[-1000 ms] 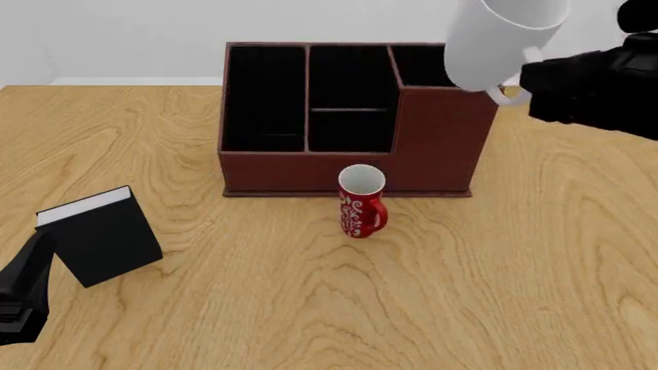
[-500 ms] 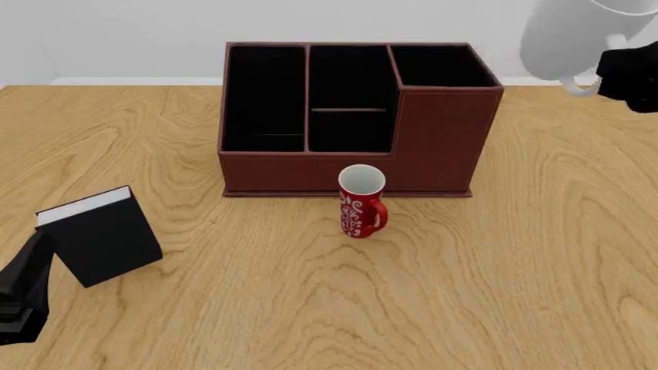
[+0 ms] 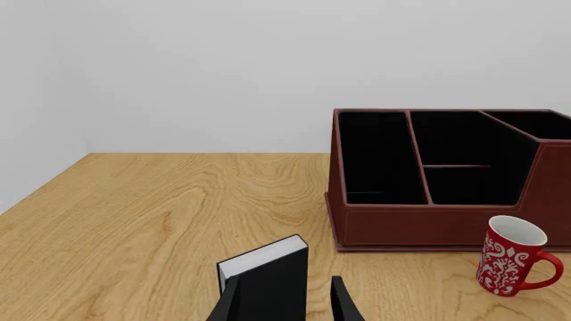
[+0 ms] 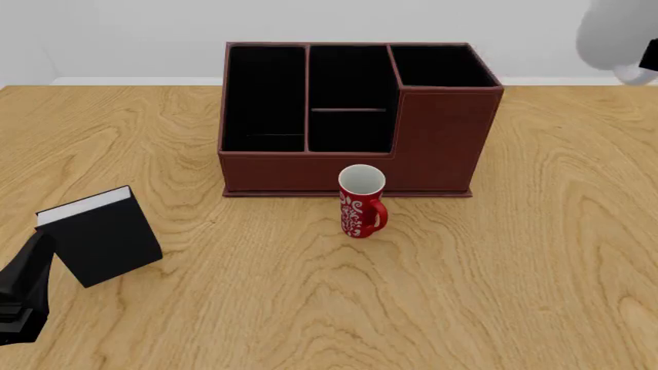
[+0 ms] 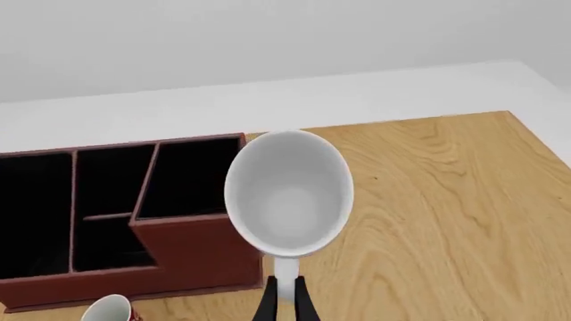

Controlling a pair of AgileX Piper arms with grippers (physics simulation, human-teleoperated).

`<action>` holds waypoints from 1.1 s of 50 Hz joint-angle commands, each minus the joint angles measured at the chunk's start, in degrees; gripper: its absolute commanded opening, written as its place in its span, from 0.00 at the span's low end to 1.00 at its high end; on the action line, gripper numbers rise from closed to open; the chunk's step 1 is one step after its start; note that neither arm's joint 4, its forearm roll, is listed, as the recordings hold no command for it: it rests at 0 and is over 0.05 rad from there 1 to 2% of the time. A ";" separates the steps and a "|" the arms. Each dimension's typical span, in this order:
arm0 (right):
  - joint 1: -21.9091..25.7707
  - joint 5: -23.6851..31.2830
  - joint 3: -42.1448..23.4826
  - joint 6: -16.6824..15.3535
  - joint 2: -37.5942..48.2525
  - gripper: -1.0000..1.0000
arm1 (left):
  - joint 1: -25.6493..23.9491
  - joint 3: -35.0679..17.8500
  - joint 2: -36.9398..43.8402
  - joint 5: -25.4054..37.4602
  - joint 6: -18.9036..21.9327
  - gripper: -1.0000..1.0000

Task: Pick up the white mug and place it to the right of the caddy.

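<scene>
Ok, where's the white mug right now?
The white mug is airborne at the front view's top-right edge, right of the caddy, its handle pinched by the right end effector.

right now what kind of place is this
Likely a simulated desk setup: a wooden table against a plain wall, holding a caddy, a black book and a red mug.

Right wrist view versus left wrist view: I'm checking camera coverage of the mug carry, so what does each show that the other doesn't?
Only the right wrist view shows the white mug, seen down into its open mouth, with the right gripper shut on its handle, in front of the caddy's right end and the table beyond.

Only the left wrist view shows the black book standing just ahead of the left gripper, whose fingers are apart.

Both show the caddy and the red mug, though the right wrist view catches only the red mug's rim.
</scene>
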 commanded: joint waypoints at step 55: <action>-4.35 -2.72 -18.07 -0.77 32.91 0.00 | 0.00 0.00 0.00 0.00 0.00 1.00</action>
